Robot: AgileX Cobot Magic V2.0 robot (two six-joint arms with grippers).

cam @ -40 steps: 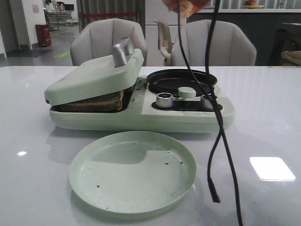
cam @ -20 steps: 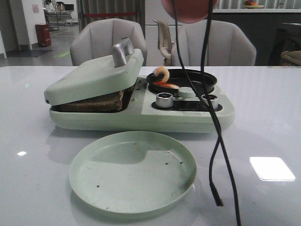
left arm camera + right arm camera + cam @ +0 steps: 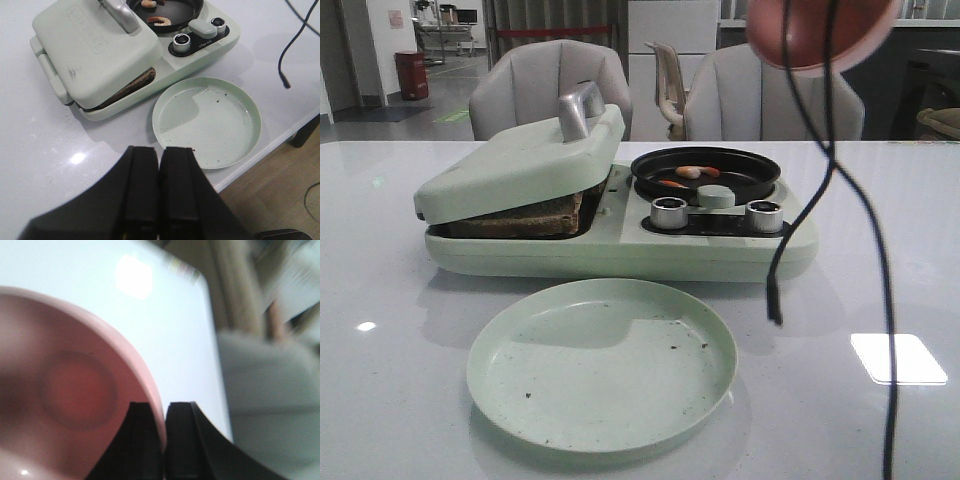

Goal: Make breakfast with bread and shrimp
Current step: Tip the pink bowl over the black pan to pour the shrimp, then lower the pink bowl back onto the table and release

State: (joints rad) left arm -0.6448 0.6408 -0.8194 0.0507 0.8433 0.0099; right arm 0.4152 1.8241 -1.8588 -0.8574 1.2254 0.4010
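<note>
shrimp (image 3: 688, 172), small orange-white curls, black pan (image 3: 740, 178)

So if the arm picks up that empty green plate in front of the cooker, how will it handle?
The green plate looks rigid, thin and probably light. Its low raised rim offers an edge to pinch. On the glossy table it would likely slide rather than tip.

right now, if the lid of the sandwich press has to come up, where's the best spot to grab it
Probably the silver handle standing up from the lid. It is the only raised part. It sits toward the pan side, so the free left pincer could come down from above and close across it.
</note>
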